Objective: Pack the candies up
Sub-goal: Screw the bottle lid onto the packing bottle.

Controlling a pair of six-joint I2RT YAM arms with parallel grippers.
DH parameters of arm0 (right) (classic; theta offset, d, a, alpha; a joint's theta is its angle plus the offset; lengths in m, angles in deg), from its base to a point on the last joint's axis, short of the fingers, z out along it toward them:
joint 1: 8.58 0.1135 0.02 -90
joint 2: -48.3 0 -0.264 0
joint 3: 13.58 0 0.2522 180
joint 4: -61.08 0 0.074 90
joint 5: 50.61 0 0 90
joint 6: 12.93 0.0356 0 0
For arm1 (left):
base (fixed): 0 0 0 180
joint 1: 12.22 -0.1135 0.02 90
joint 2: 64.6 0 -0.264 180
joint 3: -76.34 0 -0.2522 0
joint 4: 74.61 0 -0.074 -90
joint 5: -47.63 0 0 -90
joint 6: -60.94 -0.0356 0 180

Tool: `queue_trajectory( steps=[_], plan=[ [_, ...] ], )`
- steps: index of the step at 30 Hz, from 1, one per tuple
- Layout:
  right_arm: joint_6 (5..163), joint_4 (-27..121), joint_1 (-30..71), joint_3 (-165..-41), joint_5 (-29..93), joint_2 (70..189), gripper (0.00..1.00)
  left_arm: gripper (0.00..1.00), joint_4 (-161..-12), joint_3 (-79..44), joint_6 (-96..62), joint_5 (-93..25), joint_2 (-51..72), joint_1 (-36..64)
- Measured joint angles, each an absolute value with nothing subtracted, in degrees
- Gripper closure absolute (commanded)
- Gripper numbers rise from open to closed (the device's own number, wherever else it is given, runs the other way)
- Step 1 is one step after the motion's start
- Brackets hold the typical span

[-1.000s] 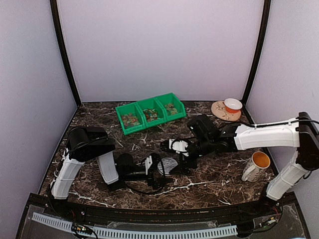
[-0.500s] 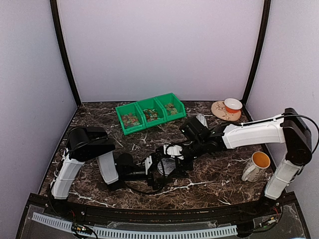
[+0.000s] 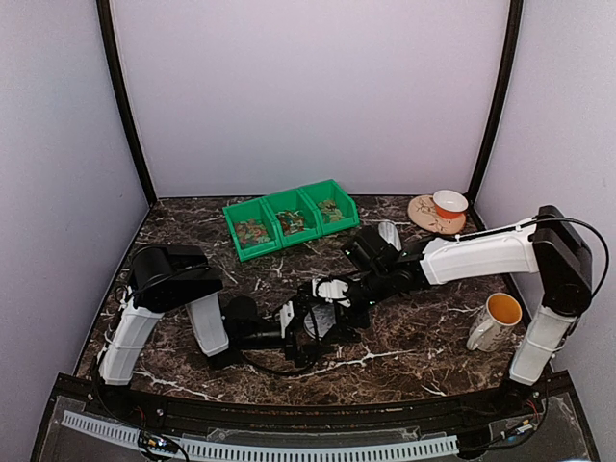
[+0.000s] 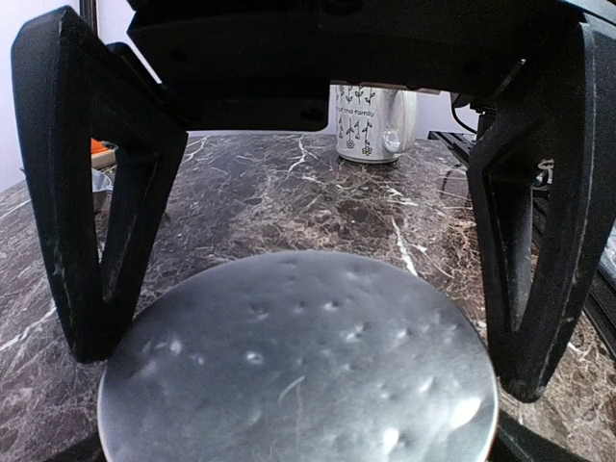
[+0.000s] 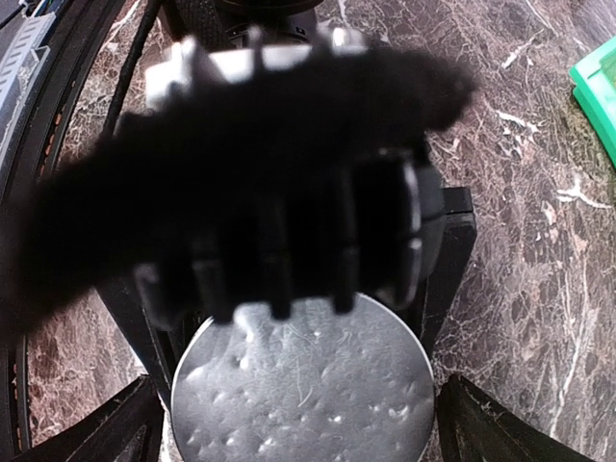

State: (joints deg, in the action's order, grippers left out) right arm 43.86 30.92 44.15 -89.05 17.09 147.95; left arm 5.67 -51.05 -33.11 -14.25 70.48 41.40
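Observation:
The candies [image 3: 252,231] lie as small mixed-colour pieces in three green bins [image 3: 289,205] at the back of the table. A round jar with a dimpled grey lid [image 4: 298,356] stands on the marble in front of the left arm. My left gripper [image 4: 308,375] lies low and open, one black finger [image 4: 96,221] on each side of the lid. Above it my right gripper [image 5: 298,380] hangs open, looking down on the same lid [image 5: 303,385], its fingers at the frame's bottom corners. In the top view both grippers [image 3: 308,322] [image 3: 324,303] meet at the jar.
A white mug [image 3: 494,321] with an orange inside stands at the right; the left wrist view shows it [image 4: 373,120] beyond the jar. An orange-and-white bowl [image 3: 449,202] sits on a plate [image 3: 426,216] at the back right. A corner of a bin [image 5: 602,91] shows in the right wrist view.
My right arm has moved down a little, bringing its gripper closer to the lid. The left arm and the jar have stayed put.

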Motion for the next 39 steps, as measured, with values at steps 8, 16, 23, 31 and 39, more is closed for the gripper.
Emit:
queue_trajectory(
  steps=[8, 16, 23, 31, 39],
  plan=[
    [45.2, 31.01, 44.11, -89.05, 17.02, 148.26, 0.05, 0.03, 5.65, -51.05, -33.11, -14.25, 70.51, 41.43],
    [47.8, 32.32, 44.11, -88.79, 16.92, 148.28, 0.1, 0.04, 5.67, -51.07, -33.07, -15.32, 70.51, 41.47],
    [51.99, 36.78, 44.11, -86.54, 17.55, 148.06, 0.12, 0.04, 5.74, -51.6, -32.92, -17.62, 70.31, 41.91],
    [58.38, 44.49, 44.63, -81.64, 20.46, 146.1, 0.12, 0.04, 5.8, -51.86, -32.59, -20.68, 70.16, 42.15],
    [66.46, 49.08, 47.58, -79.48, 28.96, 145.24, 0.12, 0.06, 5.82, -51.86, -32.15, -24.59, 70.09, 42.76]
  ],
)
